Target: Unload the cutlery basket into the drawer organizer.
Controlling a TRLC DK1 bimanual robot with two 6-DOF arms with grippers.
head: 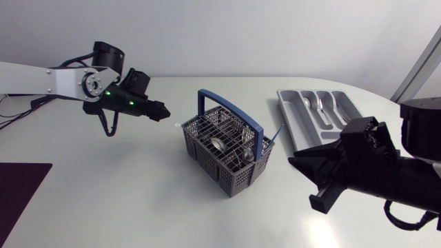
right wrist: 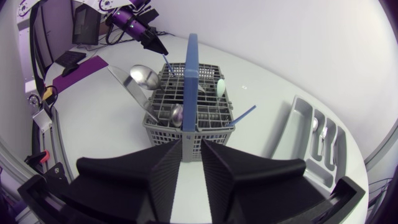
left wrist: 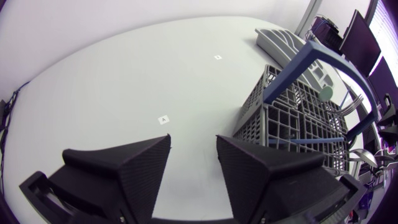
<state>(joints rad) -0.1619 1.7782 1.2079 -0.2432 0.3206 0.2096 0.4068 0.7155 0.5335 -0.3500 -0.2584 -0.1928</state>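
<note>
Cutlery basket [head: 241,176] is carrying at least three spoons [right wrist: 143,76]; drawer organizer [head: 293,118] is carrying three utensils [head: 306,103]; left end effector [left wrist: 193,146] and right end effector [right wrist: 191,146] are standing open.

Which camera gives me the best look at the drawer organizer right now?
Head view: the drawer organizer lies open from above, compartments and cutlery visible. Right wrist view shows it side-on past the basket; left wrist view only one end behind the basket.

The grey lattice cutlery basket [head: 238,176] with its blue handle is showing matt plastic — the silver spoons [head: 219,145] inside are gleaming as polished metal. The grey moulded drawer organizer [head: 292,117] is looking smooth, the white tabletop [head: 124,196] matt.
</note>
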